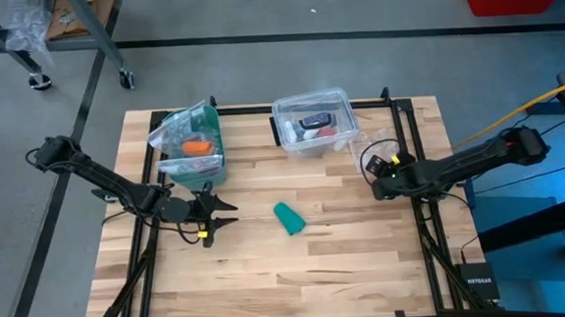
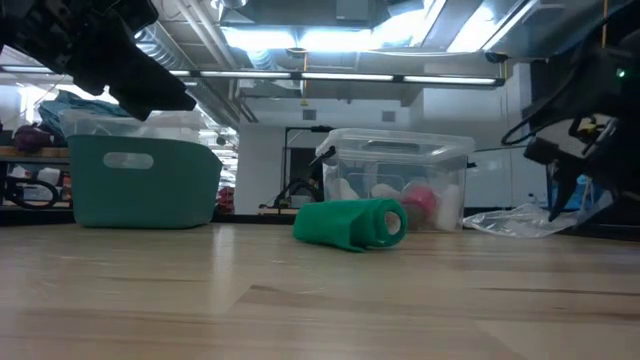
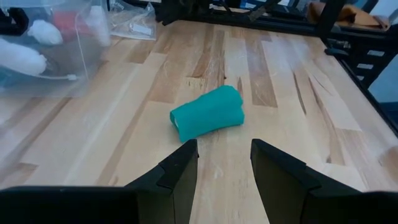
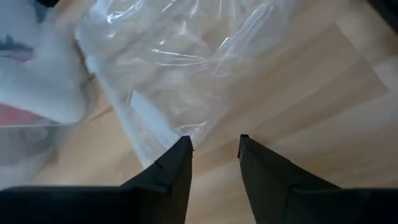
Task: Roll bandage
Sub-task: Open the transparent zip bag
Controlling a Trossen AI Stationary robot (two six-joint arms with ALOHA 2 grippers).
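On the table, high view: rolled bandage (image 1: 289, 218) lay mid-table between left gripper (image 1: 213, 213) and right gripper (image 1: 373, 169) | low view: bandage before clear box (image 2: 398, 180) | wrist views: both grippers' fingers parted, grasping nothing

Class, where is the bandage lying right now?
In the high view, the bandage lies rolled near the table's middle, right of the left gripper, below the clear box.
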